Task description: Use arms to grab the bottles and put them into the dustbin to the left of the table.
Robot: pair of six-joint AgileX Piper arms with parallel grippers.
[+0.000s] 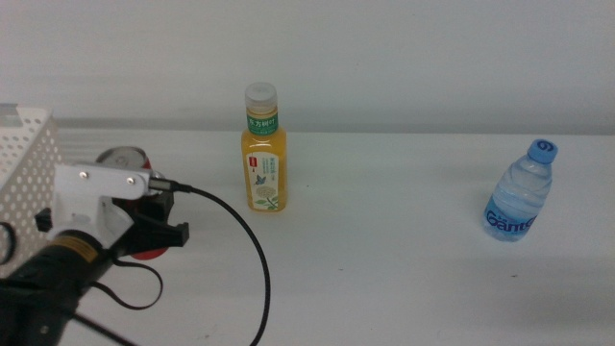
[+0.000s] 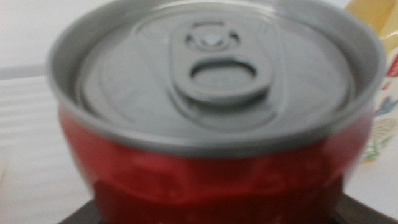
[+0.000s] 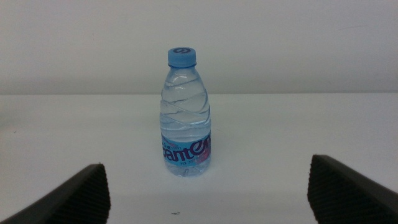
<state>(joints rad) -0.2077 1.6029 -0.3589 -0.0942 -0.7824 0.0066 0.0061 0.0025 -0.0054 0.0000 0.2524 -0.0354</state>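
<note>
Beside the dustbin (image 1: 27,163), my left gripper (image 1: 154,231) sits around the red can (image 2: 211,124); whether it clamps, I cannot tell. The juice bottle (image 1: 263,149) stands mid-table (image 1: 384,259). My right gripper (image 3: 208,190) gapes before the water bottle (image 3: 185,112).

Three drink containers: one orange juice bottle (image 1: 262,149), one water bottle (image 1: 520,191), one red can (image 2: 211,118). One white basket (image 1: 27,173).

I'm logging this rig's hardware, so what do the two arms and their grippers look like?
The left arm's black gripper sits behind a white wrist block, with a brass-coloured ring on the black arm and a looping black cable. The right gripper shows only two dark, wedge-shaped jaws.
</note>
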